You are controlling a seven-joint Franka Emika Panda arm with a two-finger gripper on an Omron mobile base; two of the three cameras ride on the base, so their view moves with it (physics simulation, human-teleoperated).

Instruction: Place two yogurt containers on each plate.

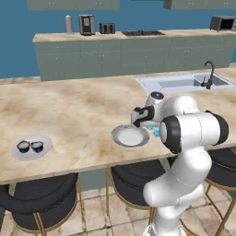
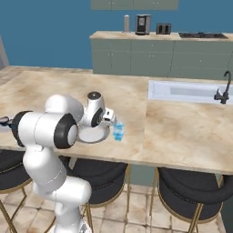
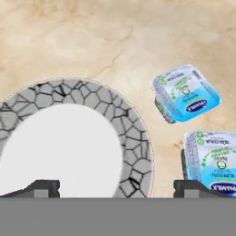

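Note:
Two light blue yogurt containers (image 3: 186, 92) (image 3: 212, 159) lie on the marble counter just right of a pale plate with a cracked-pattern rim (image 3: 136, 138). My gripper (image 3: 117, 189) hovers open over that plate's right edge, and nothing sits between its fingertips (image 3: 44, 188). From the left base the gripper (image 1: 137, 122) hangs above the near plate (image 1: 126, 137), and the arm partly hides the blue containers (image 1: 155, 132). A second plate (image 1: 16, 154) at the far left carries two dark yogurt containers (image 1: 23, 146) (image 1: 37, 146). The right base view shows a blue container (image 2: 119, 132) beside the near plate (image 2: 93, 135).
A sink (image 1: 184, 83) with a dark faucet (image 1: 209, 76) is set in the counter to the right. Dark round stools (image 1: 133, 179) stand under the counter's near edge. A back counter (image 1: 129, 34) holds small appliances.

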